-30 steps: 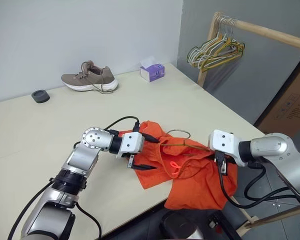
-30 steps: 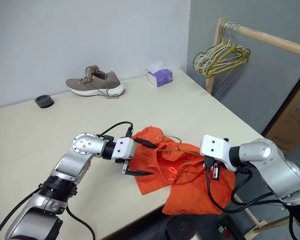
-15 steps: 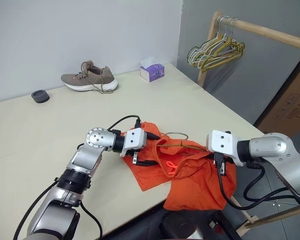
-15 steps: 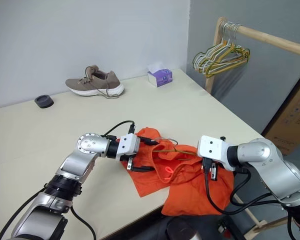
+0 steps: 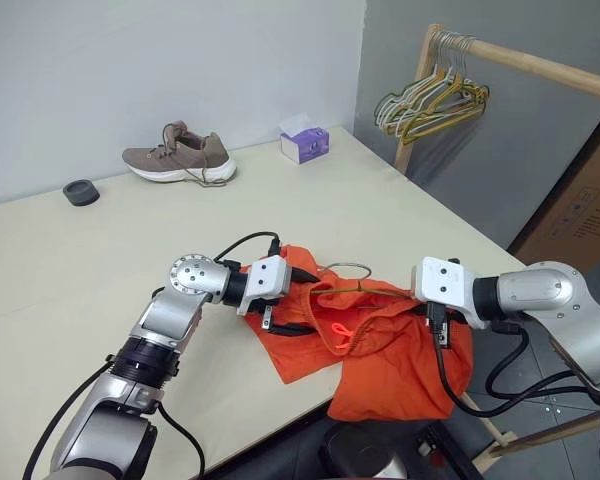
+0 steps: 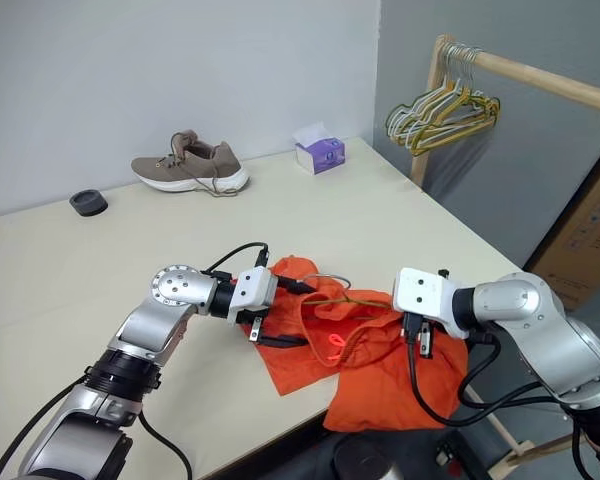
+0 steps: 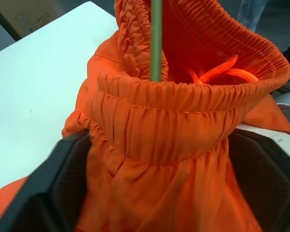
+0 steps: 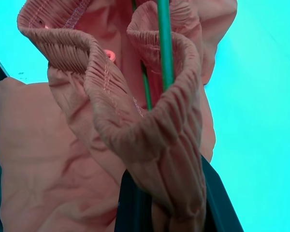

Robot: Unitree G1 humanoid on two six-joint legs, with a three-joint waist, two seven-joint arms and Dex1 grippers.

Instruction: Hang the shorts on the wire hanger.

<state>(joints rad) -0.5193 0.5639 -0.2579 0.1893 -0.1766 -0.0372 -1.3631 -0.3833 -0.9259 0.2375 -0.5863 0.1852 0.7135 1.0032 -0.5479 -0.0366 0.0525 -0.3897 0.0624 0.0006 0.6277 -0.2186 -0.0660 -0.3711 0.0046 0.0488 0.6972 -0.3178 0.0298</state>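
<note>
The bright orange shorts (image 5: 380, 350) lie bunched at the table's near edge, with one part hanging over it. The wire hanger (image 5: 352, 267) runs through the waistband, its hook poking out on the far side. My left gripper (image 5: 295, 300) stands open on the left, one black finger (image 7: 63, 188) on either side of the gathered waistband (image 7: 174, 121). My right gripper (image 5: 435, 322) is shut on the waistband at the right end. The waistband fold (image 8: 150, 130) is pinched between its fingers.
On the cream table (image 5: 100, 260) at the back are a brown shoe (image 5: 178, 155), a purple tissue box (image 5: 305, 143) and a small black cap (image 5: 80, 191). A wooden rail (image 5: 540, 65) with several pale hangers (image 5: 435, 100) stands at the right, and a cardboard box (image 5: 580, 210) is beyond it.
My left gripper's fingers have drawn a little closer together around the waistband. The right gripper and the hanger have shifted slightly to the left.
</note>
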